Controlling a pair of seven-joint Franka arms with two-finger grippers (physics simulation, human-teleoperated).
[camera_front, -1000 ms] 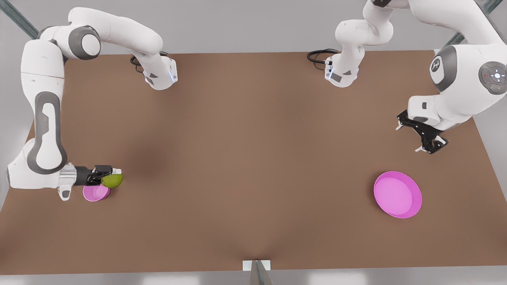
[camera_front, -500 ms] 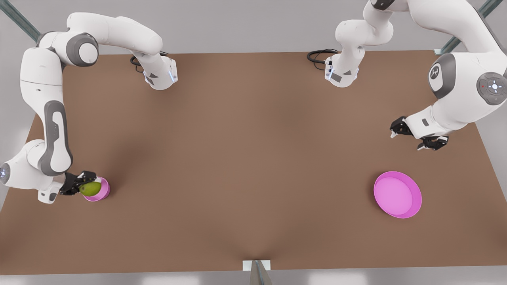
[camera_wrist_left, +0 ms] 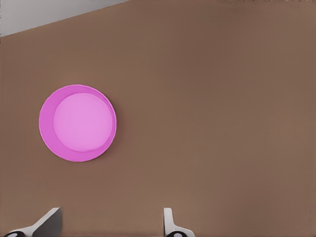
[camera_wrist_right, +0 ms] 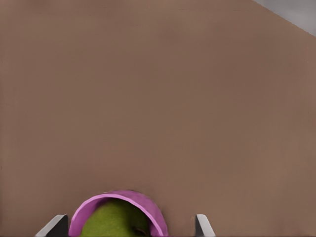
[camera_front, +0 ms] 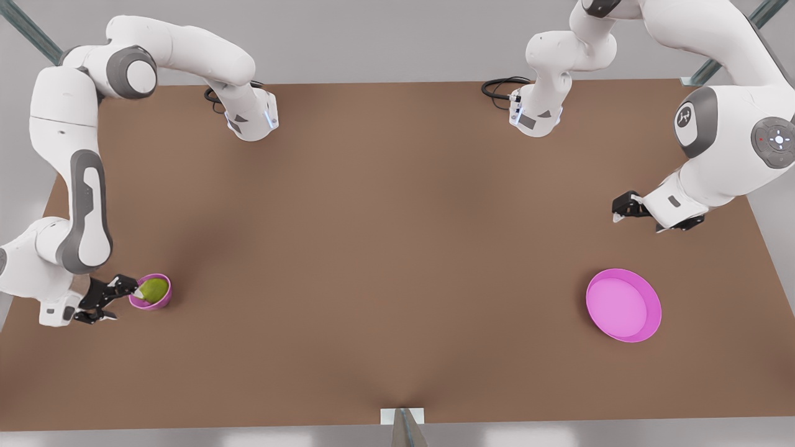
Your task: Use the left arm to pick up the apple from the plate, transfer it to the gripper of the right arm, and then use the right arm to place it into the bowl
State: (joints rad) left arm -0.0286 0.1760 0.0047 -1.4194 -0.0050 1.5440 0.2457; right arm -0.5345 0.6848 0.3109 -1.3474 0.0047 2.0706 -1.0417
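Change since a moment ago: apple (camera_front: 154,290) released into bowl (camera_front: 150,291); right pincer (camera_front: 113,299) drawn back off it, fingers now spread wide, nothing held.

Bowl: front view's lower left on brown worktop (camera_front: 397,248), apple resting inside; right wrist view shows its rim (camera_wrist_right: 118,210) and the apple's top (camera_wrist_right: 111,222) between the parted fingertips (camera_wrist_right: 55,224).

Plate (camera_front: 623,305): front view's lower right, bare, well apart from bowl; also in left wrist view (camera_wrist_left: 77,122).

Left pincer (camera_front: 646,214): farther back above the plate, waiting, fingers (camera_wrist_left: 47,222) parted, holding nothing
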